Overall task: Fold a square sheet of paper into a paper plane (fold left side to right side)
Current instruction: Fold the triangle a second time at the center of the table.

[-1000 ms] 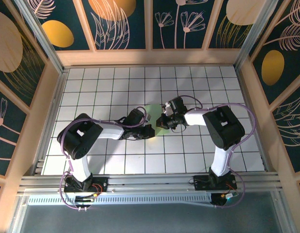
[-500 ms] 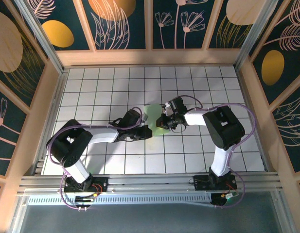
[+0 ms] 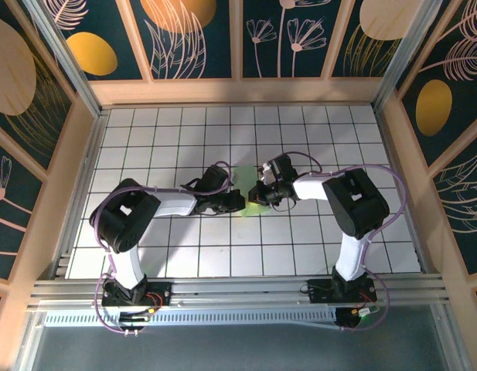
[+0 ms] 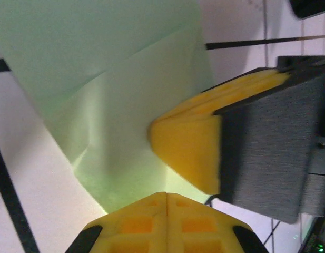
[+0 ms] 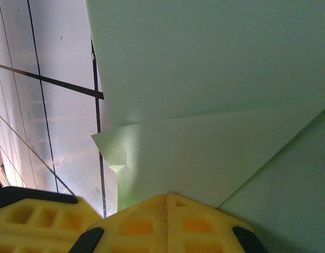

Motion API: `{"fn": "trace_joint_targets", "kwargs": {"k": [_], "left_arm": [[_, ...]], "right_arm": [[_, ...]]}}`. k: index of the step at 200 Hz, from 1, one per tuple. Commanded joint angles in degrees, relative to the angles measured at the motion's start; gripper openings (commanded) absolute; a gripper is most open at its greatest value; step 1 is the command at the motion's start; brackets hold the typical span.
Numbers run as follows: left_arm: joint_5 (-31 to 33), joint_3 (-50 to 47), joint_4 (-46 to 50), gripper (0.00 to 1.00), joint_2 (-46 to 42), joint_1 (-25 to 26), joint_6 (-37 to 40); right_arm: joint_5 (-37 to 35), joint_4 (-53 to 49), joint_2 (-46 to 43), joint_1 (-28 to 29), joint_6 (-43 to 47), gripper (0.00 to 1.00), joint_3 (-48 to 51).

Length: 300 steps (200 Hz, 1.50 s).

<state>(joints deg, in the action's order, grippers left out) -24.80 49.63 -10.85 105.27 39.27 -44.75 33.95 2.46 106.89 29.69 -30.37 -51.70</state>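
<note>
Lying in the middle of the desk (image 3: 145, 139), the square sheet of paper (image 3: 243, 178) is partly folded. The left claw (image 3: 238, 202) and right claw (image 3: 254, 194) are pinched together, tips pressing on it. It looks thin, light and floppy, so it is best lifted by an edge.

A purpose-built robot test cell, lab-like; a white gridded tabletop (image 3: 145, 147) boxed in by wooden framing (image 3: 238, 91); printed leaf-and-disc wall panels (image 3: 192, 35) at nine, twelve and three o'clock; an aluminium mounting rail (image 3: 238, 290) at six o'clock.
</note>
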Motion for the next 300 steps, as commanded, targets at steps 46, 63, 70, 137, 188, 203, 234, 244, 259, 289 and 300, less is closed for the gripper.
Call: {"fn": "trace_joint_targets", "kwargs": {"k": [46,63,70,137,188,203,234,244,259,289,300], "left_arm": [[3.7,1.6,4.7,0.00,2.5,-0.2,3.2],[4.1,1.6,5.0,0.00,2.9,-0.2,3.4],[4.3,1.6,5.1,0.00,3.1,-0.2,3.5],[4.8,1.9,5.8,0.00,3.4,-0.2,4.0],[4.8,2.1,6.0,0.00,3.0,-0.2,4.1],[4.8,2.5,6.0,0.00,2.8,-0.2,4.1],[4.0,3.3,5.8,0.00,2.2,-0.2,4.2],[3.4,3.6,5.2,0.00,1.6,-0.2,4.0],[1.9,4.3,4.1,0.00,0.7,-0.2,3.6],[-1.6,5.7,3.1,0.00,-0.2,-0.1,3.5],[-2.5,7.4,2.7,0.00,0.0,-0.1,3.7]], "right_arm": [[-1.7,-5.1,-0.9,0.8,0.2,0.00,-0.9],[-1.5,-5.4,-2.0,0.8,0.1,0.00,-1.8],[-1.5,-5.5,-2.4,0.7,0.2,0.00,-2.2],[-1.3,-5.3,-0.8,-0.8,1.5,0.00,-5.8],[-2.4,-4.9,2.3,-2.9,2.5,0.00,-5.8],[-2.4,-5.1,3.0,-3.4,3.0,0.00,-5.4],[-3.2,-6.2,4.2,-4.0,3.8,0.00,-5.2],[-3.4,-6.3,4.1,-4.2,3.8,0.00,-4.9],[-3.6,-6.6,4.1,-4.2,4.0,0.00,-4.7],[-3.5,-6.7,4.0,-4.2,4.2,0.00,-4.2],[-3.5,-6.7,4.1,-4.2,4.1,0.00,-4.1]]}}
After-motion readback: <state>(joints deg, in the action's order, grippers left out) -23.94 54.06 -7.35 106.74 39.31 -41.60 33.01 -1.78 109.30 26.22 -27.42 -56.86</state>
